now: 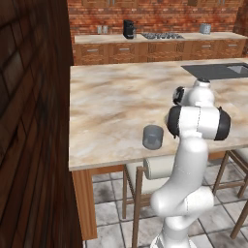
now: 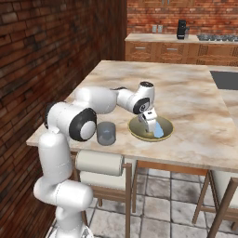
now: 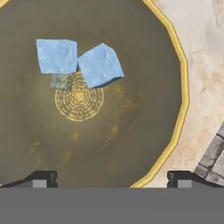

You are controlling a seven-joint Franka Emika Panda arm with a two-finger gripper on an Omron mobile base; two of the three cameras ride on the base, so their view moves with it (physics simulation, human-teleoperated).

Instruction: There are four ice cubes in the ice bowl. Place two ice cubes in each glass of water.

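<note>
Ice cubes first: I count two of them in my hand view, one (image 3: 57,56) on the left and one (image 3: 99,65) just beside it on the right, their near corners touching or nearly so. Both lie on the olive-yellow floor of the ice bowl (image 3: 181,100), ahead of my gripper (image 3: 112,178) and a little left of its midline, just above the ring pattern at the bowl's centre.

My two fingertips (image 3: 41,179) stand wide apart at the bottom of that view, with nothing between them; neither one touches a cube. The golden rim curves down past my right fingertip.

From the right base view, the gripper (image 2: 151,124) hangs over the bowl (image 2: 135,131), pointing down into it, with something pale blue (image 2: 158,130) showing just beneath the fingers; I can't tell whether that is ice.

One glass of water (image 2: 106,133) stands on the marble counter (image 2: 195,102) beside the bowl, away from my gripper toward the arm's elbow. The left base view shows that tumbler (image 1: 153,137) near the counter's front edge.
</note>
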